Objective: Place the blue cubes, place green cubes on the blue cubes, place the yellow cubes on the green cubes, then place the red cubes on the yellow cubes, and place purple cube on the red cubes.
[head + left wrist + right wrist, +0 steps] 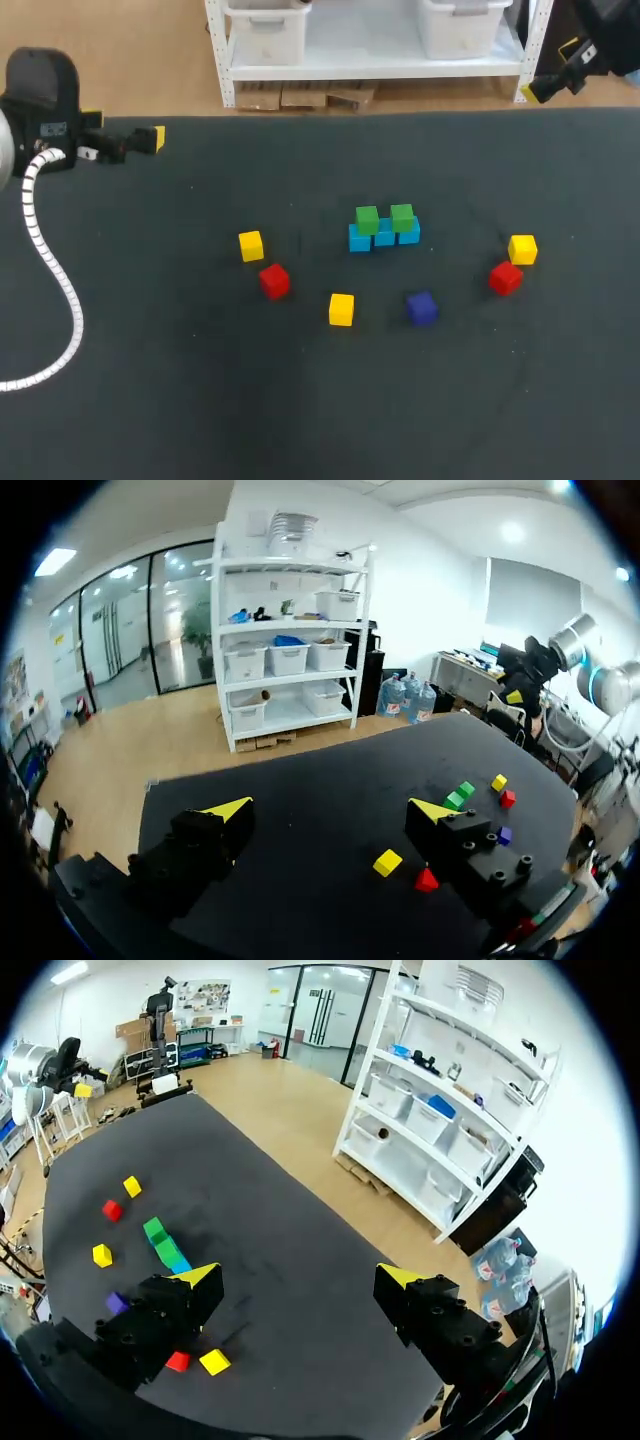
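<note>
Standing wide apart with nothing between them, the left fingers (228,810) hold no cube. Their yellow tips hang over the far left corner of the dark surface (150,380), well apart from every cube. The right fingers (198,1277) are spread just as wide and grip nothing. In the head view they sit at the far right corner, at the surface's far edge.

Near the middle of the surface, three blue cubes (384,237) stand in a row, side against side. Two green cubes (367,219) rest on top of that row with a small gap between them.

All the other cubes lie singly on the surface:
- The left yellow cube (251,245) is to the left of the stack.
- The left red cube (274,281) is just beside it on the near side.
- The near yellow cube (341,309) lies in front of the stack.
- The purple cube (421,308) is near it on the right, also in front of the stack.
- The right yellow cube (522,249) is off to the right of the stack.
- The right red cube (505,277) is just beside it on the near side; I cannot tell whether these two touch
</note>
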